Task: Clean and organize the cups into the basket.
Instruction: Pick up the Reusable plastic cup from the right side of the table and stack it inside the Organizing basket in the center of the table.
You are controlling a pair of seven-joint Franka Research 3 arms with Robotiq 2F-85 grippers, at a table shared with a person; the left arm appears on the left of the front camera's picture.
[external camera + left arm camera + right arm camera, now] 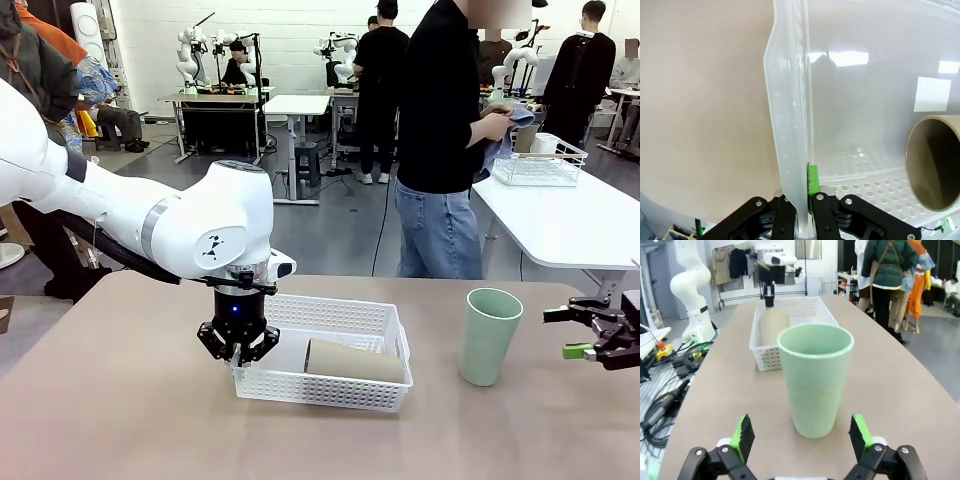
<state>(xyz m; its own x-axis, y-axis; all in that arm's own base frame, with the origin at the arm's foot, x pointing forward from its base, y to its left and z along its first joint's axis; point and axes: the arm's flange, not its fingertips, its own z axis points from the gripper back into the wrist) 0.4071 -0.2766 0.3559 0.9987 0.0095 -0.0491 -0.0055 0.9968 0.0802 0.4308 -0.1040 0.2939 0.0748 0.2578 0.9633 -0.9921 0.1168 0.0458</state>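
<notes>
The white lattice basket (340, 320) sits mid-table. My left gripper (240, 348) is shut on its left wall, and the left wrist view shows that wall (790, 125) pinched between the fingers of the left gripper (801, 197). A tan cup (355, 360) lies on its side inside the basket, its mouth (935, 165) facing the gripped wall. A mint green cup (490, 335) stands upright to the right of the basket. My right gripper (590, 335) is open, a little to the right of it. In the right wrist view the green cup (815, 375) stands just ahead of the spread fingers of the right gripper (801, 432).
A person (440, 140) stands beyond the table's far edge, holding a cloth (505, 125). A second white table (570, 220) at the right carries a wire basket (540, 165). Cables (670, 385) lie on the ribbed metal stand beside my table.
</notes>
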